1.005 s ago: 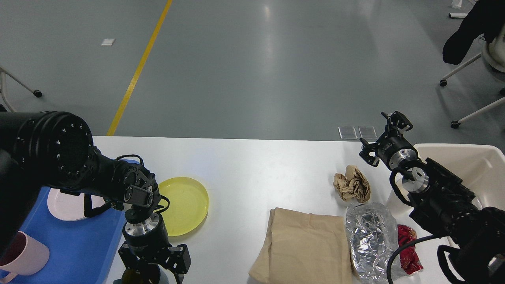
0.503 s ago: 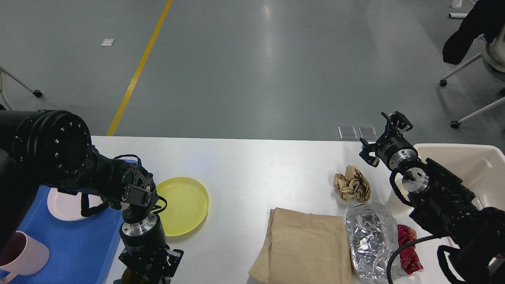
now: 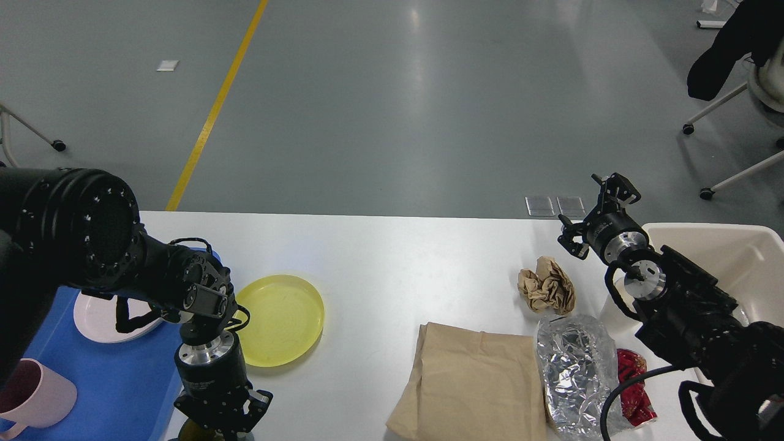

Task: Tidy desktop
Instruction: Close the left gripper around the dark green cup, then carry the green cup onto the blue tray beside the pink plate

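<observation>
The white desktop [image 3: 398,257] fills the lower half of the head view. At its front left edge my left gripper [image 3: 217,425] points straight down over a dark olive object [image 3: 195,435] that the frame's bottom edge cuts off. Its fingertips are hidden there. My right gripper [image 3: 597,211] hovers above the far right part of the desktop with its fingers spread and nothing between them. It is just right of a crumpled brown paper ball [image 3: 547,285].
A yellow plate [image 3: 282,318] lies beside a blue tray [image 3: 122,380] holding a white plate [image 3: 104,315] and a pink mug [image 3: 33,398]. A brown paper bag [image 3: 471,383], a foil wrapper [image 3: 576,367] and a red wrapper [image 3: 634,386] lie front right. A beige bin [image 3: 723,257] stands far right.
My left gripper has slid left at about the same height, over the dark olive object. The right arm has not moved.
</observation>
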You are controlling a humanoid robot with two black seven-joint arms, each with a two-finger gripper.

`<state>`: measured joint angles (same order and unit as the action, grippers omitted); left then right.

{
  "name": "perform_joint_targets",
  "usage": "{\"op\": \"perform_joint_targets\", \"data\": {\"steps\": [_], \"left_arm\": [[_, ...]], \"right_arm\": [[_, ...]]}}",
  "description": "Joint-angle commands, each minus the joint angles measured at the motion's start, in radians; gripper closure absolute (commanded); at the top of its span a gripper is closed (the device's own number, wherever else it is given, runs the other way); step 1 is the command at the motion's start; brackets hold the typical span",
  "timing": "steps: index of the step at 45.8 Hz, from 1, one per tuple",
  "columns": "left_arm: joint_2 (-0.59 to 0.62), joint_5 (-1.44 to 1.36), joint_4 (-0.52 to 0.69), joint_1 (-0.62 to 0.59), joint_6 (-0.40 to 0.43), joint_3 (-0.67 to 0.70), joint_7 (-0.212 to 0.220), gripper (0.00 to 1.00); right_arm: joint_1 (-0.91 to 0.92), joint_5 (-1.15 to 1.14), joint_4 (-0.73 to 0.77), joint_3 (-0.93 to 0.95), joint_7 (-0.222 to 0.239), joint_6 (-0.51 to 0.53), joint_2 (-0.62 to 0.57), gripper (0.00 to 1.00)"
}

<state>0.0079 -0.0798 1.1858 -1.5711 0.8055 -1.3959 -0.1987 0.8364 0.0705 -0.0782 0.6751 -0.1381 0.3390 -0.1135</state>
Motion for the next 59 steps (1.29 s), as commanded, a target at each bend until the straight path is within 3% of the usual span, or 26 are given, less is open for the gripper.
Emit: {"op": "perform_joint_targets", "data": {"steps": [1, 9, 15, 32, 43, 50, 59], "left_arm": [[0.0, 0.0, 0.0, -0.003, 0.001, 0.0, -0.001, 1.0], [0.001, 0.002, 0.0, -0.021, 0.044, 0.003, -0.002, 1.0], [0.001, 0.002, 0.0, -0.055, 0.152, 0.005, -0.004, 1.0], [0.027, 0.005, 0.003, -0.21, 0.154, 0.011, -0.019, 1.0], [0.156, 0.005, 0.0, -0.273, 0.154, -0.054, -0.024, 1.0], [0.245, 0.003, -0.101, -0.241, 0.154, -0.115, -0.022, 1.0], [0.305, 0.003, -0.32, -0.074, 0.154, -0.123, -0.021, 1.0]], "right_arm": [[0.001, 0.0, 0.0, 0.0, 0.0, 0.0, 0.0, 0.0], [0.001, 0.0, 0.0, 0.0, 0.0, 0.0, 0.0, 0.0], [0.001, 0.0, 0.0, 0.0, 0.0, 0.0, 0.0, 0.0], [0.001, 0.0, 0.0, 0.0, 0.0, 0.0, 0.0, 0.0], [0.001, 0.0, 0.0, 0.0, 0.0, 0.0, 0.0, 0.0], [0.001, 0.0, 0.0, 0.0, 0.0, 0.0, 0.0, 0.0], [0.001, 0.0, 0.0, 0.0, 0.0, 0.0, 0.0, 0.0]]}}
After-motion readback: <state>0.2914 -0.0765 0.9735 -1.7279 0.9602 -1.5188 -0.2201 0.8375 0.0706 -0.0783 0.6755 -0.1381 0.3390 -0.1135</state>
